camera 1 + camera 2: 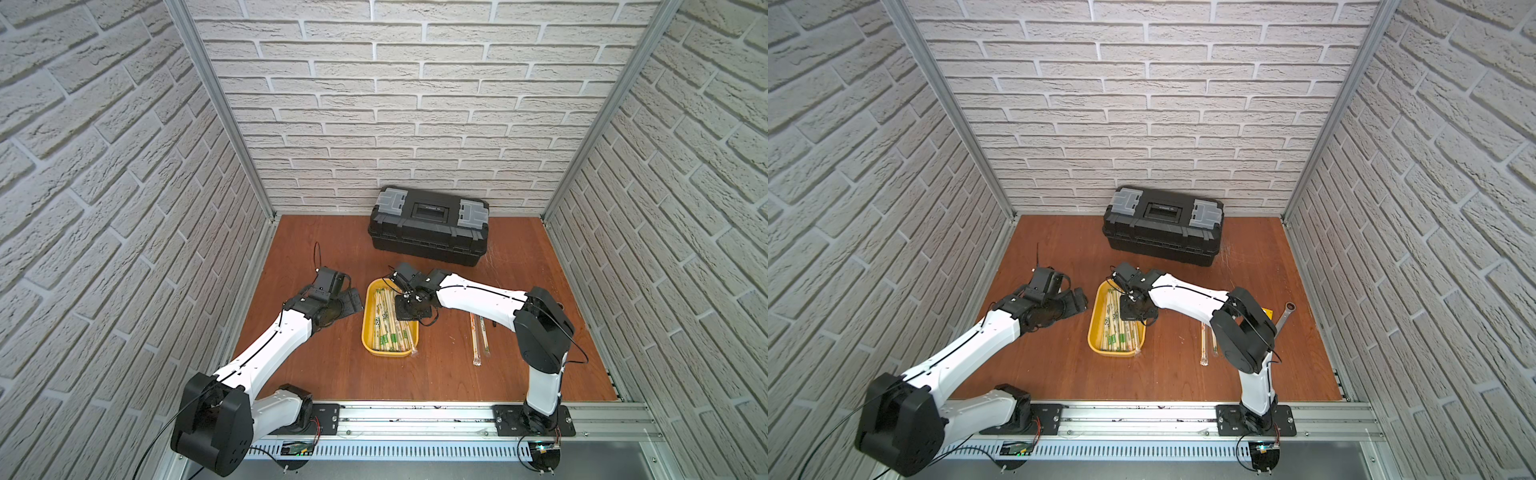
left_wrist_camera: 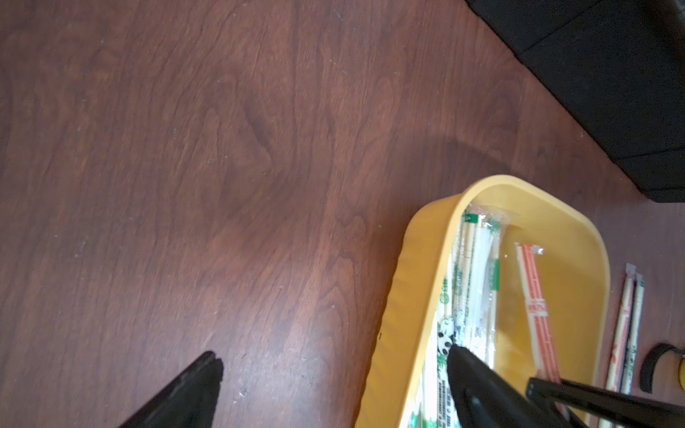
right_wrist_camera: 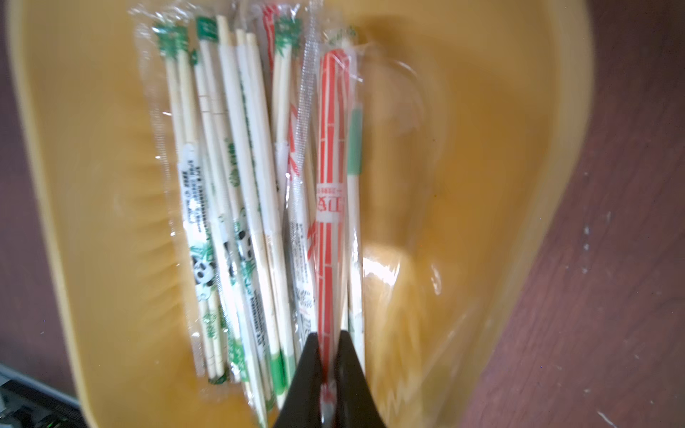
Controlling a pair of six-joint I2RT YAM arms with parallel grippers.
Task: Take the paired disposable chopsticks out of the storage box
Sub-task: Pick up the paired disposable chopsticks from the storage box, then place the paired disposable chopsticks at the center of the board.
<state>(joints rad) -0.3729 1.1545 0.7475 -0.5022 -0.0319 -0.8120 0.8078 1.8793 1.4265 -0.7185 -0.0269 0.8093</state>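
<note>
The brown wooden table (image 1: 332,374) carries a black toolbox (image 1: 428,232) against the back wall, cut off at a corner in the left wrist view. Nearer the front, the yellow storage box (image 1: 367,324) sits between the two arms, with the paired disposable chopsticks (image 1: 388,328) lying lengthwise inside it. In both top views the right wrist covers its own fingertips. The right wrist view shows the right gripper (image 3: 329,335) clenched on an orange-striped pair (image 3: 331,148) inside the box, though that picture is blurred. The left gripper (image 2: 332,356) is spread wide and grasps nothing, with one finger over bare wood and the other over the box. Two more sleeved pairs (image 1: 478,336) lie on the table to the right of the box. A metal wrench (image 1: 1285,316) shows in a top view only, beyond the right arm's elbow.
</note>
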